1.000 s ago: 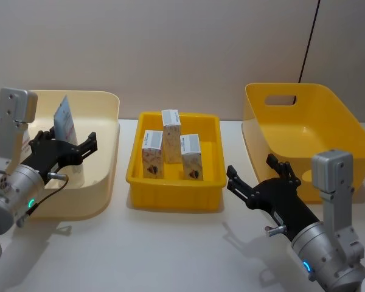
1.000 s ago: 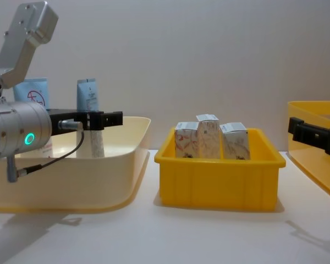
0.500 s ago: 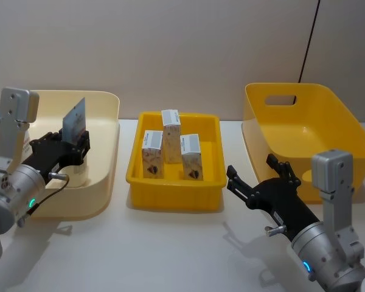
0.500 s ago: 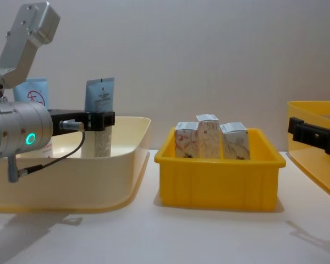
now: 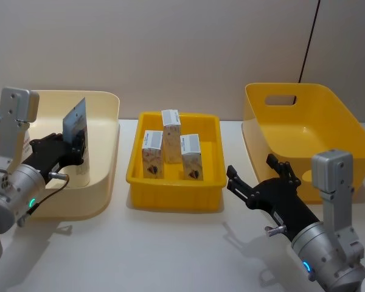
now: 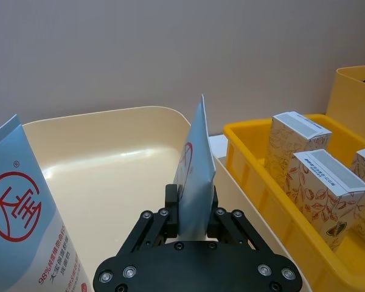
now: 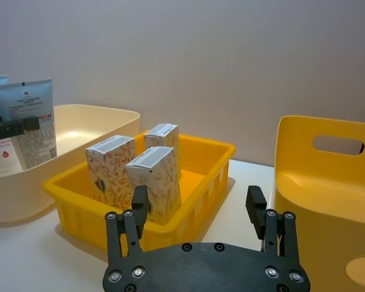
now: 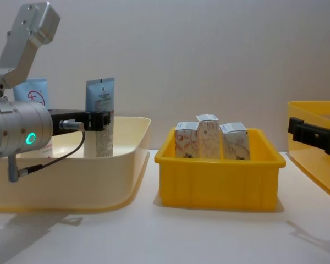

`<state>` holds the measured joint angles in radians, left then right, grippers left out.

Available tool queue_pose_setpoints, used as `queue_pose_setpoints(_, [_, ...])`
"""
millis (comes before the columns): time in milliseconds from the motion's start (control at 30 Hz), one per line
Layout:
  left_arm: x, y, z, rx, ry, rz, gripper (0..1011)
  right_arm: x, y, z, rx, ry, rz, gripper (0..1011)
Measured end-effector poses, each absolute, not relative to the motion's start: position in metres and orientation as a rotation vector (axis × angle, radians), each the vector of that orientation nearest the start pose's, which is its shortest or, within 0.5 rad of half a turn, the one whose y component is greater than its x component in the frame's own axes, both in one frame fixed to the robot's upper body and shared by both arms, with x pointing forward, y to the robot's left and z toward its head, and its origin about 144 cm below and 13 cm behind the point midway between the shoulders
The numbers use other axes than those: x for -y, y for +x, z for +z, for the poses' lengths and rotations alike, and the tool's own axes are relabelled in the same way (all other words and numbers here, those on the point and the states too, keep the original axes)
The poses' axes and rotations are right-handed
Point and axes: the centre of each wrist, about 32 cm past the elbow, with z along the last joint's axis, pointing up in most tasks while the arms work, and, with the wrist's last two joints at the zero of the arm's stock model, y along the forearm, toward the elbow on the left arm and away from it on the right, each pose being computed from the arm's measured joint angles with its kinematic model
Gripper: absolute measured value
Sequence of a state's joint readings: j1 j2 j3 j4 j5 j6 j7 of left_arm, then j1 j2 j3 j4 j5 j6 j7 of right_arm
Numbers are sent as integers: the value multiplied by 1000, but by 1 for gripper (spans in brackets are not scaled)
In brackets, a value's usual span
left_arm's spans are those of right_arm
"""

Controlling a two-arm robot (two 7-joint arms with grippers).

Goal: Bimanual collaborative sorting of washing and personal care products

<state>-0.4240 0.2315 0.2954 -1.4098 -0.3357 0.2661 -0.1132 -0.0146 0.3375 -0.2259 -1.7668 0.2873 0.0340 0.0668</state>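
My left gripper (image 5: 78, 145) is inside the cream bin (image 5: 107, 125), shut on a grey-white squeeze tube (image 5: 75, 121) that stands upright with its crimped end up. The same tube (image 6: 195, 173) sits between the jaws in the left wrist view, and the chest view shows the tube (image 8: 100, 104) too. A white and light blue tube with a red round mark (image 6: 21, 207) stands beside it in that bin. Three cartons with reddish-brown print (image 5: 171, 126) stand in the yellow tray (image 5: 170, 198). My right gripper (image 5: 255, 173) hovers open over the table, right of the tray.
A large yellow bin with a handle cutout (image 5: 328, 115) stands at the right, behind my right gripper. The yellow tray lies between the two bins. Bare white table runs along the front. A black cable (image 5: 310, 36) hangs on the wall behind.
My left gripper's fingers, spread wide around the grey-white tube a second ago, have shut on it, and the tube has turned and shifted slightly right. The right arm has not moved.
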Motion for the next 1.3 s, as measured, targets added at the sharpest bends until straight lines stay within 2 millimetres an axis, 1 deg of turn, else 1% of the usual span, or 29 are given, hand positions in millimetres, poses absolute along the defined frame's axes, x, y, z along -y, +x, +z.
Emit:
queue_pose_setpoints(100, [-216, 562, 1236, -58, 60, 1206, 241, 237, 443, 1189, 75, 26, -1229, 1001])
queue_pose_setpoints(967, [-216, 562, 1236, -59, 60, 1205, 240, 237, 443, 1189, 75, 26, -1229, 1001])
queue_pose_setpoints(1300, [-218, 562, 1236, -63, 42, 1180, 240, 237, 443, 1189, 75, 26, -1229, 1001])
